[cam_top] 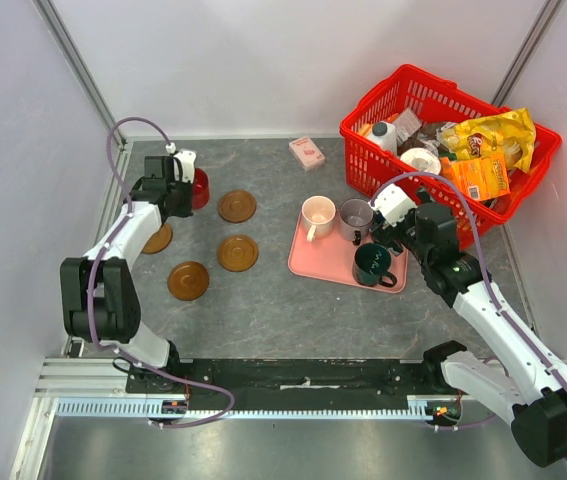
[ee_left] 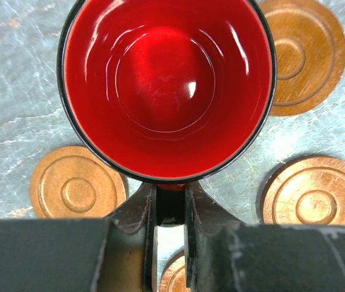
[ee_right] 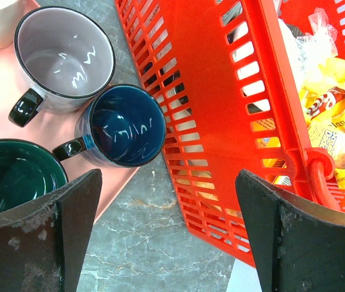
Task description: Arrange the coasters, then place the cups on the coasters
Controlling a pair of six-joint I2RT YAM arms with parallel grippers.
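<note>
Red cup (ee_left: 166, 85) pinched by left gripper (ee_left: 171, 207); right gripper (ee_right: 166, 237) spread wide, empty; yellow packet (ee_right: 342, 134) perhaps reading "Classic".

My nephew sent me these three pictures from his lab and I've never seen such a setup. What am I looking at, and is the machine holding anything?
These are two robot arms bolted to a table edge. One picture looks down from above; the other two come from cameras on each wrist. The left gripper is shut on the handle of a red mug, above brown coasters on the grey table. The right gripper is open and holds nothing. It is near a pink tray that carries the cream mug, grey mug, navy mug and green mug, beside a red basket of groceries.
</note>
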